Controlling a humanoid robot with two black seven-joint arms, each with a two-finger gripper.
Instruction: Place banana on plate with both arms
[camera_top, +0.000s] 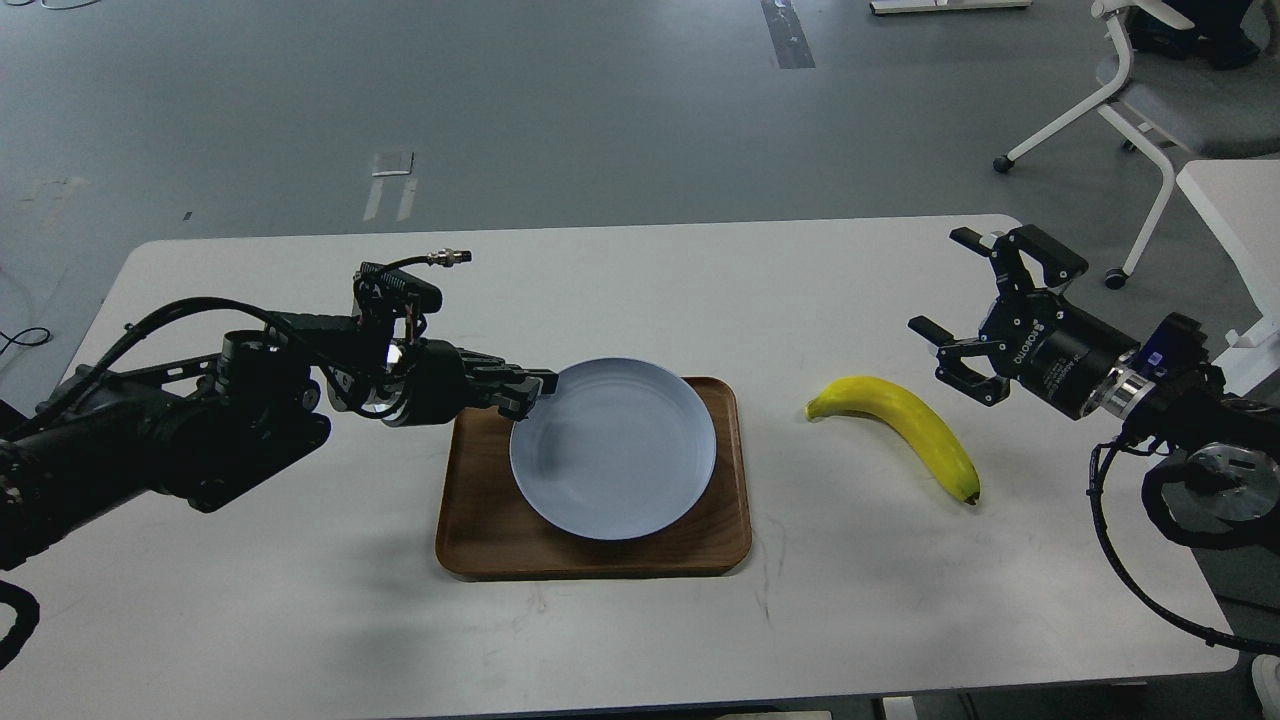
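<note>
Gripping the plate (613, 450) rim, your left end effector (530, 390) pinches it over the tray (480, 540). Right end effector (968, 322) is spread wide, banana (905, 428) on table (640, 270) just below-left of it. Release w/ plate tilted & it could clatter or slide off-centre.

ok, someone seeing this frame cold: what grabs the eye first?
Probably the bright yellow banana, lying alone on the white table right of centre, with the open right gripper poised just beyond it. Next, the pale blue plate over the brown wooden tray mid-table, its left rim pinched by the left gripper.
</note>
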